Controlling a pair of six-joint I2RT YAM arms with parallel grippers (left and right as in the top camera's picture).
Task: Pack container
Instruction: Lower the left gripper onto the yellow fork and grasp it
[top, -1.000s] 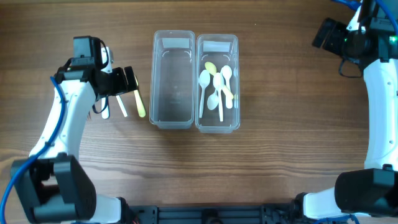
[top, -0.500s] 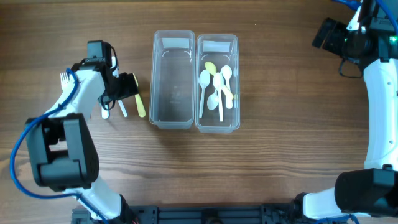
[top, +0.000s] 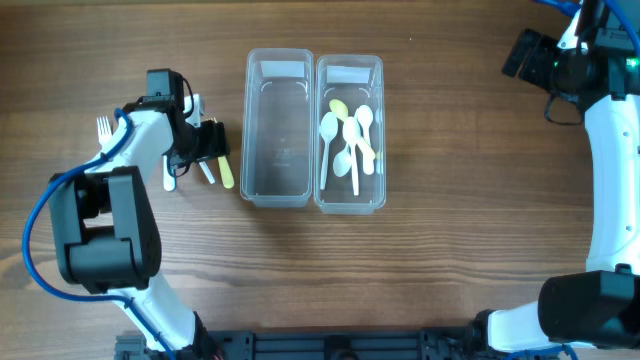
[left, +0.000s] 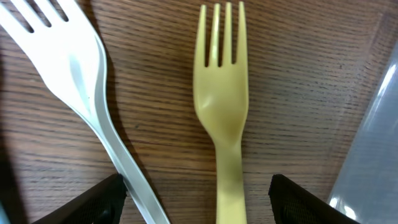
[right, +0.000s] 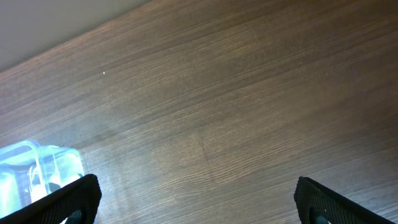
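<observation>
While left jaws spread astride yellow fork (left: 221, 106), white fork (left: 81, 81) beside, right jaws spread.

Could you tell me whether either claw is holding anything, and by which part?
Nothing is held. The left claw is open astride the handle of the yellow plastic fork; the right claw is open and empty.

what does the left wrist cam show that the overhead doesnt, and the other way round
Only the left wrist view: the yellow fork up close with its tines distinct, and its handle lying between the fingers of the open left gripper.

Only the overhead: both clear containers whole, the empty container beside the forks and the spoon container holding the spoons, plus the right arm far off to the side.

Both: the yellow fork, a white fork next to it, the empty container's wall and the wooden table.
</observation>
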